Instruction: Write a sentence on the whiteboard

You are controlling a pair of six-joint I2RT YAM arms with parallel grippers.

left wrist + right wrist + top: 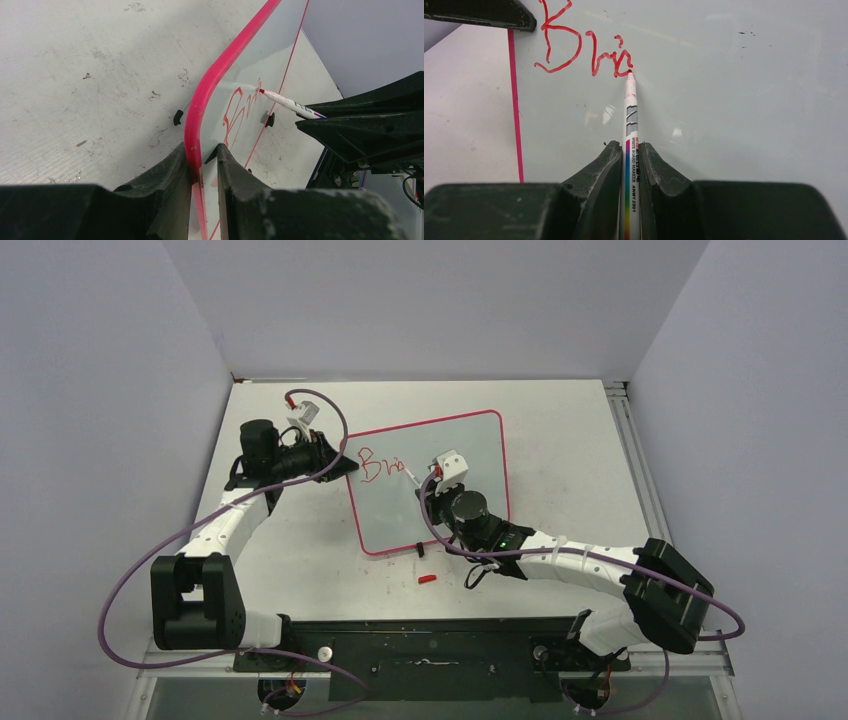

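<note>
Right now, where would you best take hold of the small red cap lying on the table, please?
From straight above, pinching the red cap across its middle: it lies flat on the table, its length running left to right.

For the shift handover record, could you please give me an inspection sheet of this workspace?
Surface: white table, scuffed and specked.
Job's things: pink-framed glossy whiteboard on the table; red handwritten lettering reads "Bri".
Clutter: small red cap on the table near the board's front edge.
Grippers: left gripper shut on the board's edge; right gripper shut on white whiteboard marker, tip at the last stroke.
Cables: purple cables loop along both arms.
Surroundings: pale walls.
</note>
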